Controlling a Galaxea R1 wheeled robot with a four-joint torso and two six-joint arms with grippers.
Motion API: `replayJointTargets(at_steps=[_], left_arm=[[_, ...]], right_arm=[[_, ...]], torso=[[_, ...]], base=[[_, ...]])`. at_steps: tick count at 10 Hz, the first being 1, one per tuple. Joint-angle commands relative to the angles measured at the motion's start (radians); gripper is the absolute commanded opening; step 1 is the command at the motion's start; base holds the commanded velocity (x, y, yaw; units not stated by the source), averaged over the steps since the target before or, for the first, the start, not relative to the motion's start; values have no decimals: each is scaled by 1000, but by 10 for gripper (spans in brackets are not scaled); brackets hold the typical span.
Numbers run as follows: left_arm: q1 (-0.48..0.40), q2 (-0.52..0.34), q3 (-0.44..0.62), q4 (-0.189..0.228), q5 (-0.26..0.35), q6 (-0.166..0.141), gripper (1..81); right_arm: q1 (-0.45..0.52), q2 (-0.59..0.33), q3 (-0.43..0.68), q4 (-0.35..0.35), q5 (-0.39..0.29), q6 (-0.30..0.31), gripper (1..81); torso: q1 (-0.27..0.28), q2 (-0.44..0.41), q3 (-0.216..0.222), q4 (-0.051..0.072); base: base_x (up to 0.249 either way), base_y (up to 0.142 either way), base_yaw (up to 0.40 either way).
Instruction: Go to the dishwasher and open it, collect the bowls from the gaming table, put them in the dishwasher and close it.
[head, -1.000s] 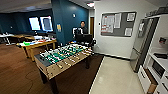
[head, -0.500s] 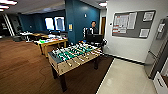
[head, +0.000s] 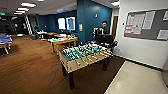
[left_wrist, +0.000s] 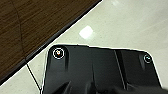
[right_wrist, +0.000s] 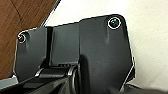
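— How do the two grippers stand?

— I cannot tell, left or right. Under both wrists lies pale smooth floor, and beside it brown wood-look floor behind a dark border strip. A thin dark cable runs over the pale floor by the left wrist.

— Any writing to read?

— None legible. A grey notice board on the white wall carries pale sheets, too blurred to read.

— Any containers?

— None that I can make out.

— Where is the gaming table?

— It is the table-football table: green field, rods across it, dark legs, on the brown floor just beside the pale floor. Beyond it, further from the robot and near the blue pillar, stands another table, yellow-edged, with colourful things on top too blurred to name. Bowls cannot be made out there.

— Anyone about?

— A person stands behind a dark monitor, just beyond the table-football table.
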Motion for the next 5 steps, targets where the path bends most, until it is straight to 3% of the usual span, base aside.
replayJointTargets(at_steps=[1,5], left_arm=[[-60,-4,-4,-5,42,5,811],[-58,-3,-4,-5,42,5,811]], right_arm=[[51,-1,-2,-1,-49,1,811],[51,-1,-2,-2,-49,1,811]], torso=[[0,0,0,0],[0,0,0,0]], base=[[0,0,297],[0,0,296]])
